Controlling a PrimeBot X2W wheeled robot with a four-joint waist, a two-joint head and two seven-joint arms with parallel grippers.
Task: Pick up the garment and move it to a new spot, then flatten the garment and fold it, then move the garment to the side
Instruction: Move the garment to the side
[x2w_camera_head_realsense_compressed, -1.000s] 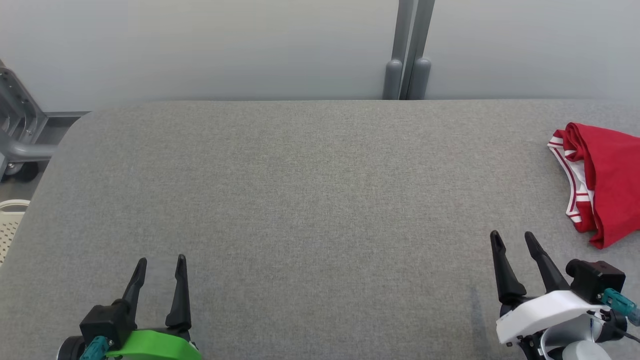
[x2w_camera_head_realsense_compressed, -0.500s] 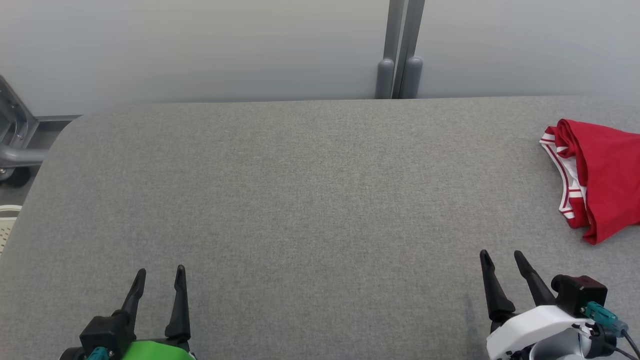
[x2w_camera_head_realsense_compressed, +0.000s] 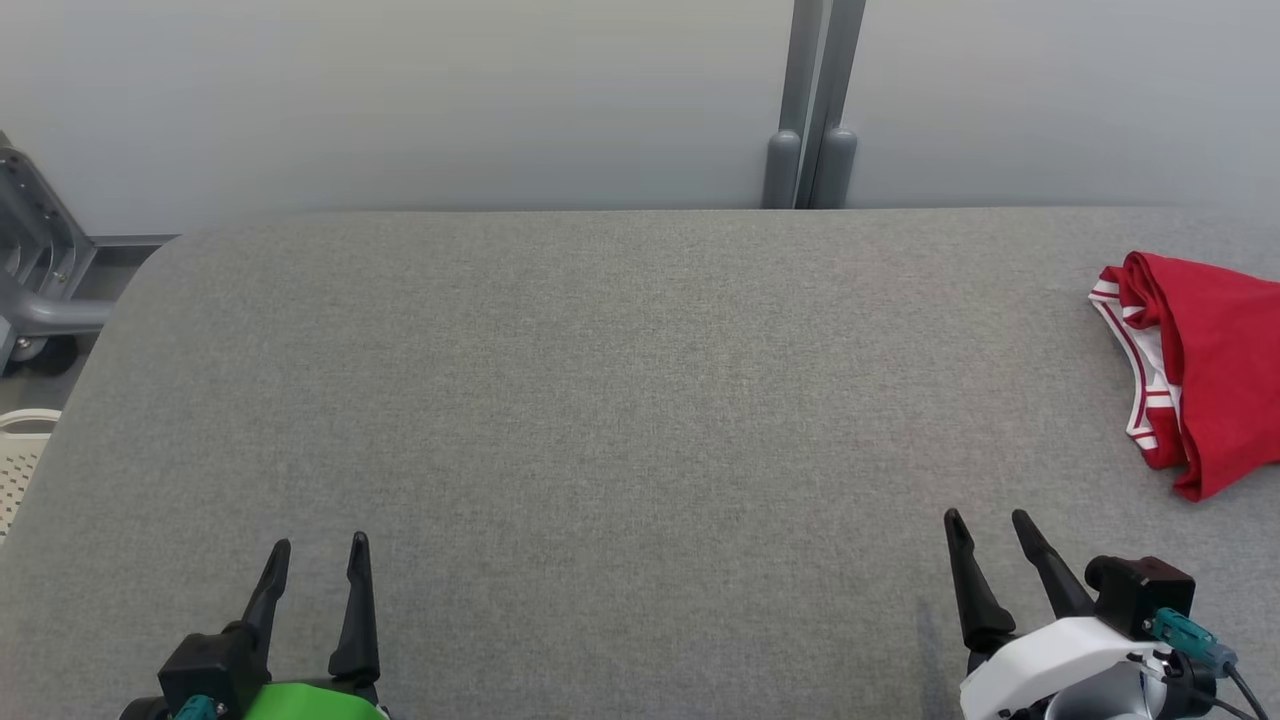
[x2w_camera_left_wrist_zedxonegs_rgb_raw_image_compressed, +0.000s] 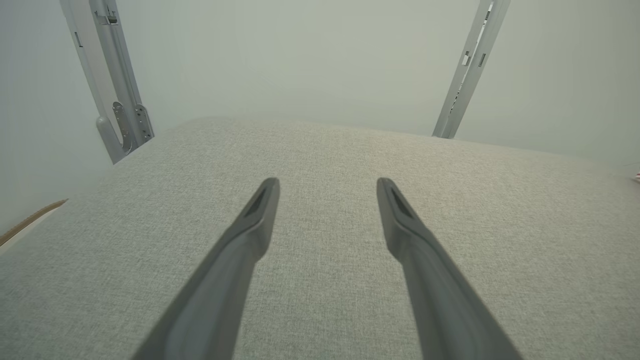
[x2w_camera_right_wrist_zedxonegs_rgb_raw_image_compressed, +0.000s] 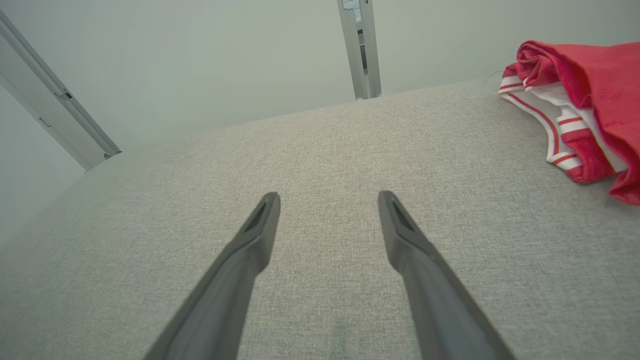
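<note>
Far right of the frame, a crumpled red, white-trimmed garment (x2w_camera_head_realsense_compressed: 1215, 370) lies on the woven grey surface (x2w_camera_head_realsense_compressed: 600, 400); left end effector (x2w_camera_head_realsense_compressed: 320, 541) and right end effector (x2w_camera_head_realsense_compressed: 986, 516) gape empty.

Setting looks like a robot test lab rather than a home: a large table (x2w_camera_head_realsense_compressed: 600, 400) covered in grey fabric, plain pale wall panels (x2w_camera_head_realsense_compressed: 400, 100) joined by a grey metal post (x2w_camera_head_realsense_compressed: 815, 100), and a wheeled metal frame (x2w_camera_head_realsense_compressed: 40, 290) and perforated basket (x2w_camera_head_realsense_compressed: 20, 450) at left.
</note>
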